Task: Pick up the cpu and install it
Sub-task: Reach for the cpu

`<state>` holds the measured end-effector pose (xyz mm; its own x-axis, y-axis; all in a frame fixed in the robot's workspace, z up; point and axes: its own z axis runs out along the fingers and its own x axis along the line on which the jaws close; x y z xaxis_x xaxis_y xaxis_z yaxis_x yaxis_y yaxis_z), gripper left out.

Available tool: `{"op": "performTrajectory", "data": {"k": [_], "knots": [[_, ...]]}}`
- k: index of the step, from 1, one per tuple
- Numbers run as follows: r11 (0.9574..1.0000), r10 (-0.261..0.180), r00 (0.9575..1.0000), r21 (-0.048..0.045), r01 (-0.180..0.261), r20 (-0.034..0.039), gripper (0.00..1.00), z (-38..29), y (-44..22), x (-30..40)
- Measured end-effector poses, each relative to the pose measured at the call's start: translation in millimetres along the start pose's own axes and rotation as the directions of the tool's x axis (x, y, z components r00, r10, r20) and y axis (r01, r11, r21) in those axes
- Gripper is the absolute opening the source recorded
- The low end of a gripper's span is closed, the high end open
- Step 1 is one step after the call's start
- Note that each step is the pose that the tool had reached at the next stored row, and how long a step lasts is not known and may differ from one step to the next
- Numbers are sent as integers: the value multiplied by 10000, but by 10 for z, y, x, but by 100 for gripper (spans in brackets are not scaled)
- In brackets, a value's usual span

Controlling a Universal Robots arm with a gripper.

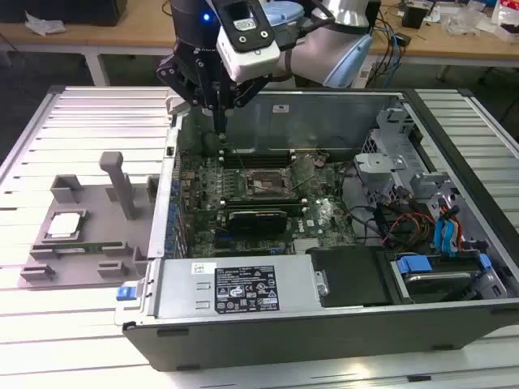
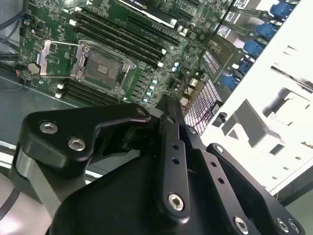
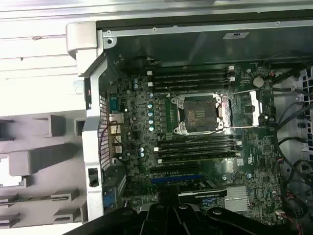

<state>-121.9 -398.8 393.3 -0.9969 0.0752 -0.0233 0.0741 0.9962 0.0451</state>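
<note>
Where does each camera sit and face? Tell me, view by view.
Exterior view: off the arm, above the open case, looking down; arm and hand show.
First wrist view: on the wrist, facing down at the motherboard; hand shows.
Second wrist view: on the wrist, slanting across the motherboard; hand shows.
Both wrist views share the socket.

The arm [image 1: 332,53] reaches in from the far edge of the table [image 1: 89,121] and bends down at the wrist [image 1: 195,28]. The gripper [image 1: 220,126] points straight down. Its thin fingers [image 2: 171,142] are pressed together, holding nothing.
</note>
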Motion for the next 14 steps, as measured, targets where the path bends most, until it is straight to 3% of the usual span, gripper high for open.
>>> {"op": "performTrajectory", "data": {"k": [2, 3, 14], "knots": [[10000, 2, 10000, 0, -2, 0, 11, -3, -7, 90], [10000, 0, 10000, 0, 0, 3, 11, -5, -13, 178], [10000, 2, 10000, 0, -2, 5, 11, -15, -41, 559]]}}
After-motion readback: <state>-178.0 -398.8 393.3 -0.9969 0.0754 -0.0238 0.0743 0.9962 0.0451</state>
